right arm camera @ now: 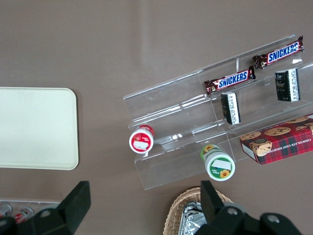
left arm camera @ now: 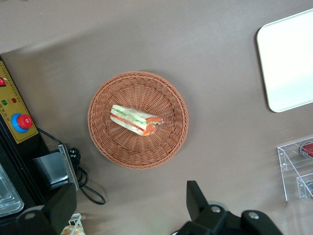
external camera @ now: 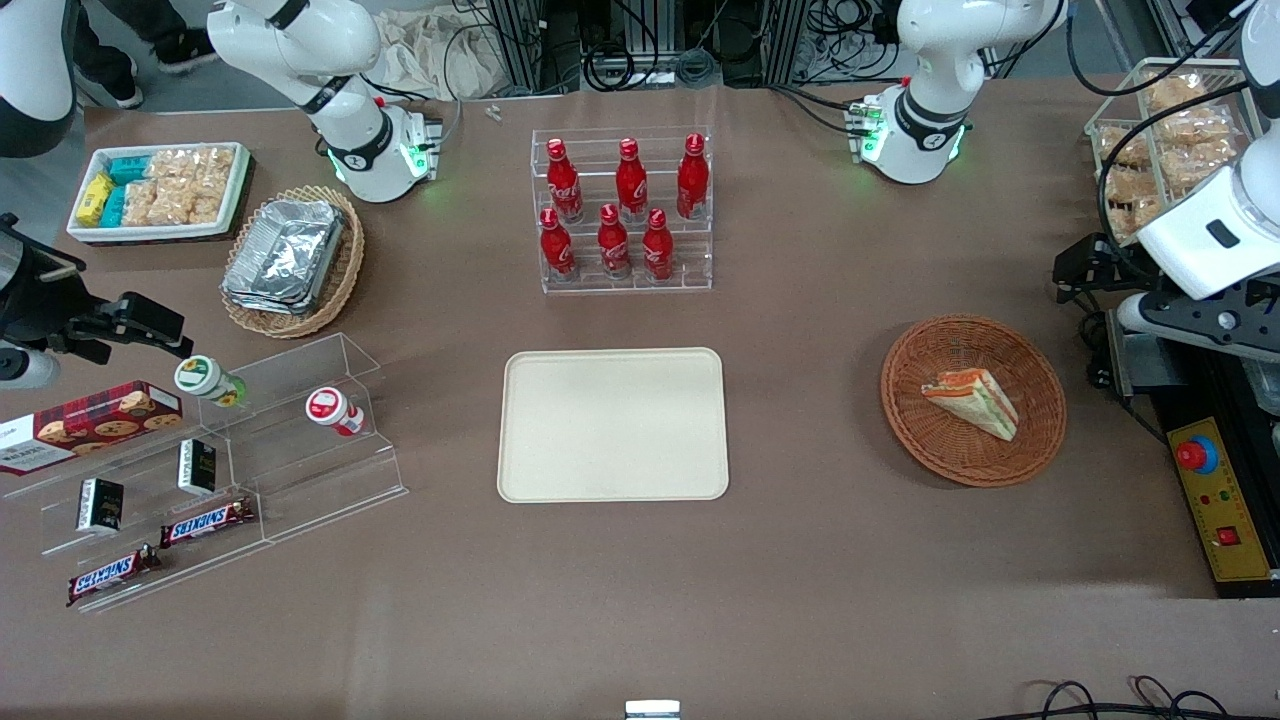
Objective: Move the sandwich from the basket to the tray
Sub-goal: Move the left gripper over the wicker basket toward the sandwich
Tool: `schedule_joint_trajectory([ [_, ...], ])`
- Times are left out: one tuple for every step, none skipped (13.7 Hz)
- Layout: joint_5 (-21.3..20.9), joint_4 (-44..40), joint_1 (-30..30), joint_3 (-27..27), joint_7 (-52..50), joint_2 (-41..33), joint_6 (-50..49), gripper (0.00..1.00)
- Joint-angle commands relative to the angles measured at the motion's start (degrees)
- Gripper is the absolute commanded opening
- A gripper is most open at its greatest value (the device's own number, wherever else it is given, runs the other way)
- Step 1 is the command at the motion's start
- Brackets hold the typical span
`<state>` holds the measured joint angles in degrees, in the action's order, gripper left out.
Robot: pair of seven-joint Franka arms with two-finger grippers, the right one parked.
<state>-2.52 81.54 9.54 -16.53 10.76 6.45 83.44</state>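
A: Where is the small triangular sandwich of white bread with orange and green layers?

B: It lies in the round reddish-brown woven wicker basket, near the middle of it, on its flat side. The basket stands on the brown table, toward the working arm's end.

A: And the flat cream-beige rectangular plastic tray?

B: It is in the middle of the table, well apart from the basket, with nothing on it. The clear acrylic rack of red cola bottles stands farther from the front camera than the tray.

A: What does the left arm's black two-finger gripper do?

B: It hangs high above the table, near the basket, not touching the sandwich or the wicker. In the wrist view its two black fingers stand wide apart, and between them there is mostly bare table. The sandwich and the basket are seen from above there, and a corner of the tray also shows.

A: Anything else close to the basket?

B: A yellow control box with a red button sits at the table edge just beside it.
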Motion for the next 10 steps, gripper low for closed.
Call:
schedule_joint_trajectory([
  [0.33, 0.37, 0.57, -0.08, 1.28, -0.56, -0.64, 1.00],
  [0.07, 0.11, 0.40, -0.16, 0.58, -0.39, -0.73, 1.00],
  [-0.28, 0.11, 0.40, -0.17, 0.49, -0.39, -0.73, 1.00],
  [-0.46, 0.37, 0.31, -0.17, 0.40, -0.39, -0.73, 1.00],
  [-0.55, 0.46, 0.40, -0.08, -1.52, -0.21, -0.73, 1.00],
  [-1.42, 0.03, 0.31, -0.16, -6.49, 0.75, -0.65, 1.00],
  [-2.65, 0.02, -0.04, -0.25, -12.72, 1.71, -0.56, 1.00],
  [-3.01, 0.02, -0.04, -0.25, -18.53, 2.16, -0.03, 1.00],
  [-2.49, 0.02, 0.04, -0.25, -23.11, 2.86, 0.41, 1.00],
  [-3.01, 0.28, 0.04, -0.25, -27.51, 4.08, 0.67, 1.00],
])
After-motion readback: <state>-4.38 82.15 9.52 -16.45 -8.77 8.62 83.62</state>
